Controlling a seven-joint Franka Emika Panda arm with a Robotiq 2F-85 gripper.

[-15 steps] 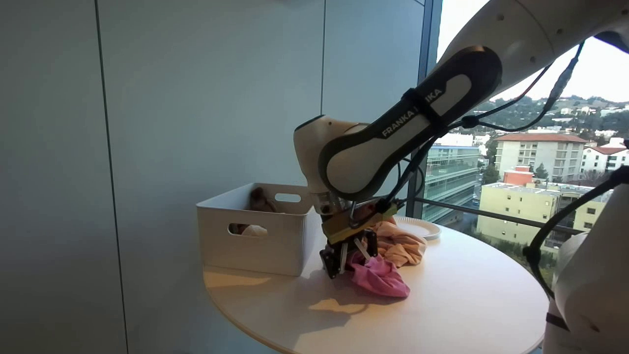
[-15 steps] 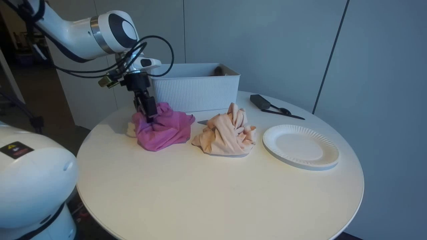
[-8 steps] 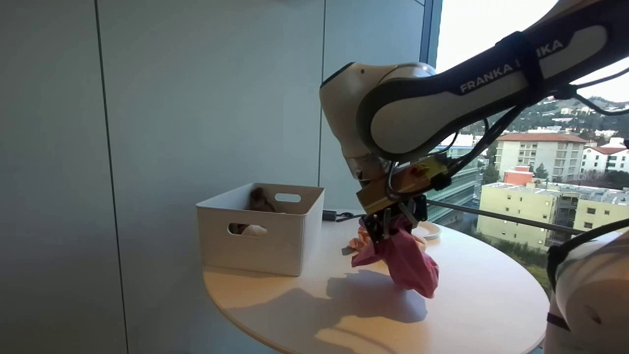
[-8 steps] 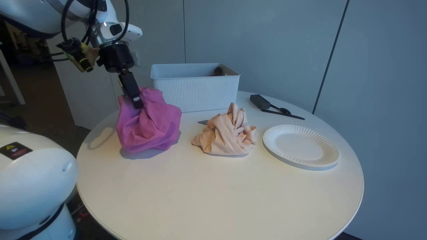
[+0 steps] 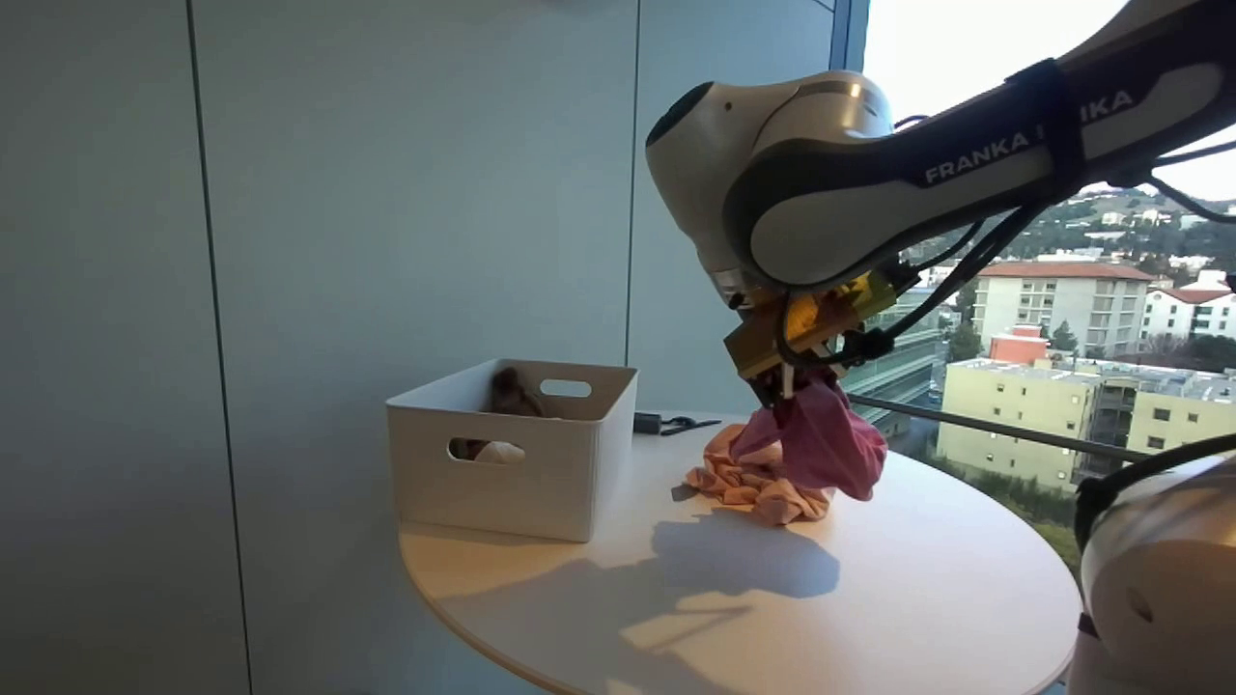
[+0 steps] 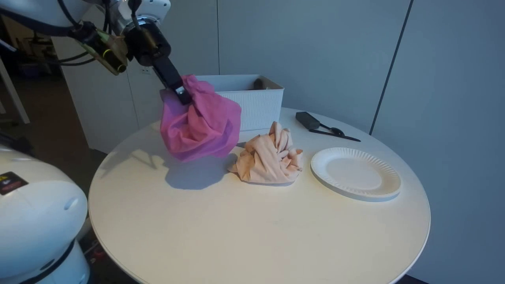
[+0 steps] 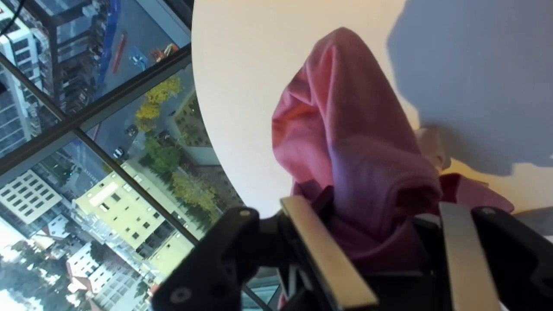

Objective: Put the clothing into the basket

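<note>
Pink clothing [image 6: 203, 130], bunched and drooping, hangs in the air over a round pale table [image 6: 256, 236], grasped by the gripper [image 7: 375, 211]. It is outside the white basket [image 5: 502, 497], which holds something brown [image 5: 514, 394]. Crumpled peach fabric [image 6: 268, 159] lies on the table near a white plate [image 6: 357, 173].

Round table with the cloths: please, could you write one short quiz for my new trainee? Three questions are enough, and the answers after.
1. Which cloth does the claw hold above the round table?
2. True or false: in both exterior views, the peach cloth lies outside the white basket.
3. Choose: the white fluted plate rests a) inside the white basket, b) on the peach cloth, c) on the round table.

Key:
1. The pink cloth.
2. True.
3. c.
</note>
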